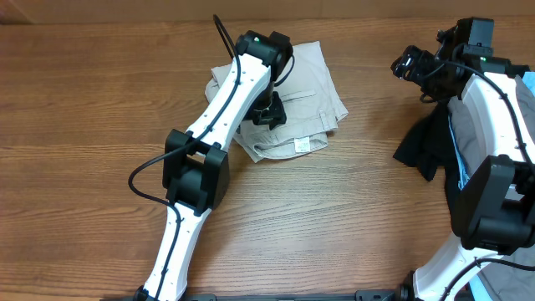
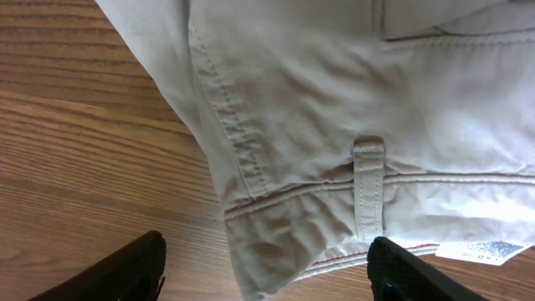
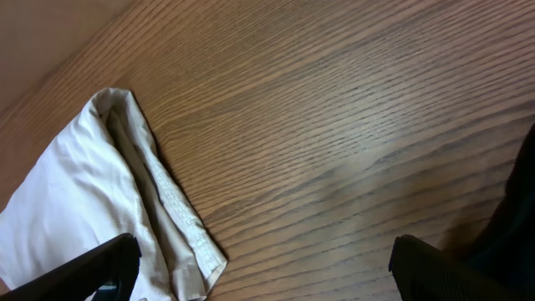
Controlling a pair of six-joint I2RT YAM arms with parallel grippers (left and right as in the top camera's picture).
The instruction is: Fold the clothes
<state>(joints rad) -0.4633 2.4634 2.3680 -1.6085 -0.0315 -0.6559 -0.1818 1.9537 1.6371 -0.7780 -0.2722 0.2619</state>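
The shorts (image 1: 305, 109) lie in a compact, layered bundle on the table (image 1: 100, 100), up near its far middle, waistband and white tag (image 1: 303, 144) turned toward the robot. The folding looks largely done, with perhaps a final tidy or squaring of edges left. The left gripper (image 1: 269, 109) hovers over the bundle with jaws spread and nothing pinched, while the right gripper (image 1: 410, 65) hangs wide apart and empty off to the right, beside a dark garment (image 1: 422, 146).

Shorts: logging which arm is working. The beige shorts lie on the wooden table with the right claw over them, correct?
Not the right one. The overhead view shows the left claw over the shorts on the wooden table; the right claw is off to the side.
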